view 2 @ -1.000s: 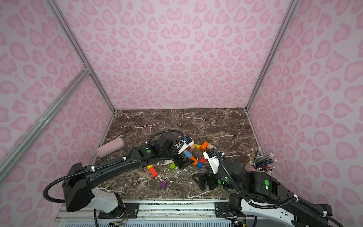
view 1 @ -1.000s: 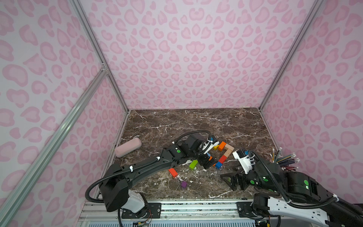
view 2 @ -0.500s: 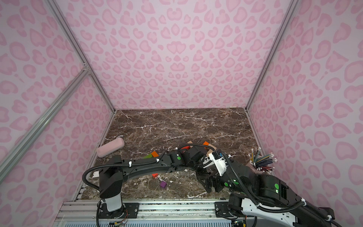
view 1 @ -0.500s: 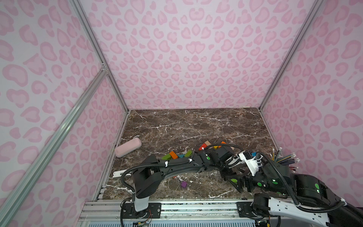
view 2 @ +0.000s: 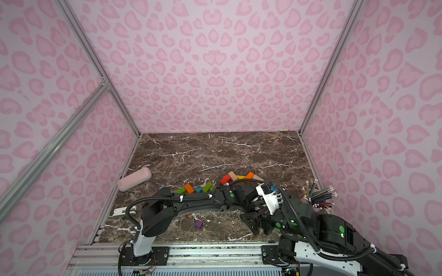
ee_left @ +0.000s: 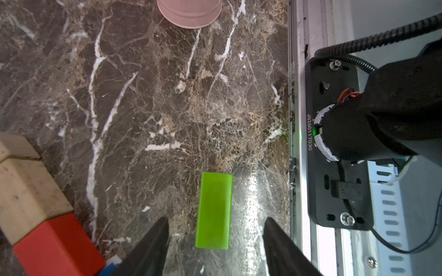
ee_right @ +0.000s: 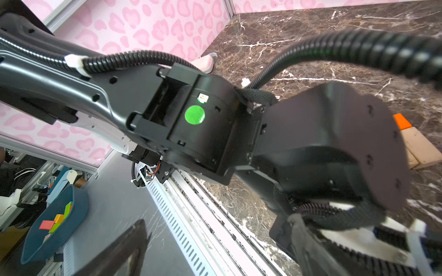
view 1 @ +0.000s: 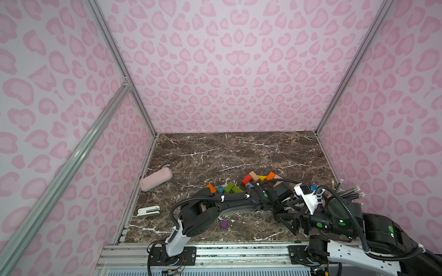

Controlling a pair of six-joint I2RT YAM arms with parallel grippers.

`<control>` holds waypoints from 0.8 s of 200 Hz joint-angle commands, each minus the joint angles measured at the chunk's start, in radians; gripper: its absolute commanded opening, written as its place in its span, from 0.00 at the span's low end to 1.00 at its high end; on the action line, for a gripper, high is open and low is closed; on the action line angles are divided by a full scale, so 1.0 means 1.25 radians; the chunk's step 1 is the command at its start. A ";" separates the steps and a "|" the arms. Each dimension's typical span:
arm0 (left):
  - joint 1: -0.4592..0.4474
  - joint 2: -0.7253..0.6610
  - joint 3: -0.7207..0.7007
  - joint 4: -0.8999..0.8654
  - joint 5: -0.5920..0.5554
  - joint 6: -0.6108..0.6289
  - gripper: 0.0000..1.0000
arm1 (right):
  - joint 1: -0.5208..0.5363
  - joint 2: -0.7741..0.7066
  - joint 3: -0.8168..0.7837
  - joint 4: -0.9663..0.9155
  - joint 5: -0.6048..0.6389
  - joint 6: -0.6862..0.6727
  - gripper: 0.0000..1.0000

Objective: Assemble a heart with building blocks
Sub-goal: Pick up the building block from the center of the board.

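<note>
Looks like the pick step; my left gripper (ee_left: pixel 215 218) straddles the lime-green brick (ee_left: pixel 214 210), jaws apart, not touching; next I'd close squarely; right gripper (view 1: pixel 293 216) hangs open.

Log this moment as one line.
left gripper: open, straddling green brick | right gripper: open, empty | building blocks: heart outline partly built

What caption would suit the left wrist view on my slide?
Open left gripper straddles a green brick on the marble table, near a red block.

Only legible marking: white serial "J0260117030", printed along edge of black arm base plate (ee_left: pixel 321 181), left wrist view.
</note>
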 commanded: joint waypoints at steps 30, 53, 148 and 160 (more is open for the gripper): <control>-0.008 0.033 0.025 -0.002 -0.016 0.004 0.64 | 0.001 -0.007 0.026 0.011 0.028 -0.011 0.96; -0.014 0.046 0.034 -0.010 -0.028 0.009 0.63 | 0.000 -0.008 0.027 0.014 0.029 -0.012 0.96; -0.033 0.103 0.078 -0.051 -0.096 0.021 0.57 | 0.000 -0.006 0.017 0.016 0.029 -0.008 0.94; -0.034 0.105 0.078 -0.051 -0.102 0.020 0.54 | 0.000 -0.005 0.016 0.016 0.029 -0.008 0.94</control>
